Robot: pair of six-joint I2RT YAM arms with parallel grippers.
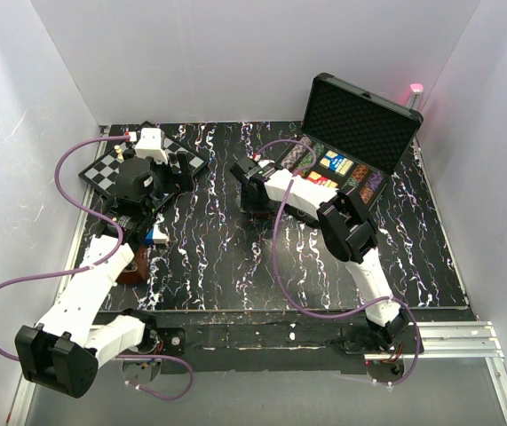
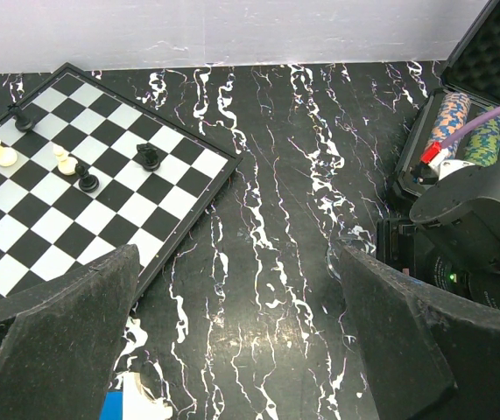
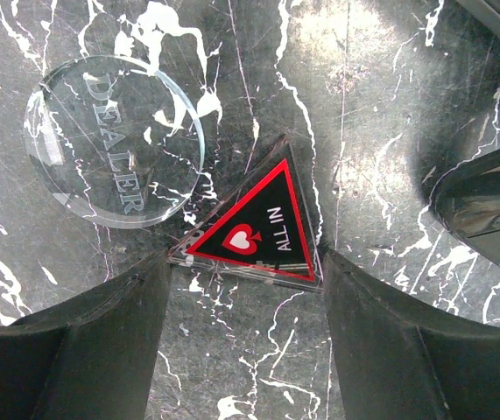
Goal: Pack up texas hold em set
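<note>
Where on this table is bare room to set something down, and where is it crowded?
Free: the black marbled table strip between the black-and-white chessboard and the right tool, and the near right corner before the open black foam-lined briefcase. Crowded: under that tool, where the clear round DEALER disc and black-red ALL IN triangle lie.

white arms, black joints, purple cables
</note>
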